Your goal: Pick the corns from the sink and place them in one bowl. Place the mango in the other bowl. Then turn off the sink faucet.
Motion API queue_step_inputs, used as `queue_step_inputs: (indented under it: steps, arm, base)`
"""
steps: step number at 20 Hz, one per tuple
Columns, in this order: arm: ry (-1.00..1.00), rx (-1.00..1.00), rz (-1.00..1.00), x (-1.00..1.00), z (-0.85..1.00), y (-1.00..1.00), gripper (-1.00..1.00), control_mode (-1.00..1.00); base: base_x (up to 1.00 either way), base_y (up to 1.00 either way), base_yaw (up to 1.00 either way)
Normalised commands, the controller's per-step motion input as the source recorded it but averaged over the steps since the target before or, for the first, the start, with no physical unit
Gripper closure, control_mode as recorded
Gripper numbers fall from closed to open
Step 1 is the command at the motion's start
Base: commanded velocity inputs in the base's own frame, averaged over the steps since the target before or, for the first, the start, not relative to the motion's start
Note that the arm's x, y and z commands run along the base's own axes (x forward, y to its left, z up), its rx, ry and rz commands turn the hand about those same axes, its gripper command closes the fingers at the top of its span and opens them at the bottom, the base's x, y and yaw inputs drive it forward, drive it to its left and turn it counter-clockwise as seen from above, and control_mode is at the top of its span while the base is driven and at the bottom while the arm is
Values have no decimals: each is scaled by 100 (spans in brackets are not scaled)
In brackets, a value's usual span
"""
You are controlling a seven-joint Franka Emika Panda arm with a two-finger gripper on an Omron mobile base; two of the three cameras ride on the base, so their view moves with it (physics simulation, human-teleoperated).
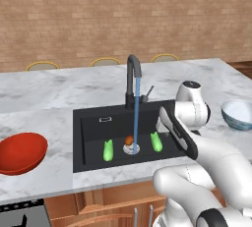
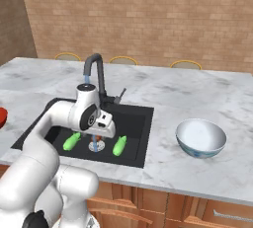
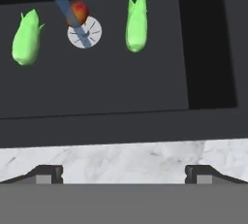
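Corns (image 3: 136, 23) lie untouched either side of the drain in the sink (image 3: 97, 106), the mango (image 3: 79, 11) between them under running water. Gripper (image 3: 124, 173) hovers spread and empty above the near rim; next comes a descent onto one cob.

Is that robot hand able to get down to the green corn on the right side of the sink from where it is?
Probably yes. The gripper is open above the sink's front edge, and the right corn lies bare, apart from the mango and the water stream.
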Motion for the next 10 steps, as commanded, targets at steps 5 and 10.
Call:
queue_step_inputs:
  steps: [5, 10]
  arm:
    - [0, 0, -1, 17, -30, -8, -100, -100]
    - [0, 0, 0, 34, -29, -2, -100, -100]
  base:
    - [0, 0, 0]
    - [0, 0, 0]
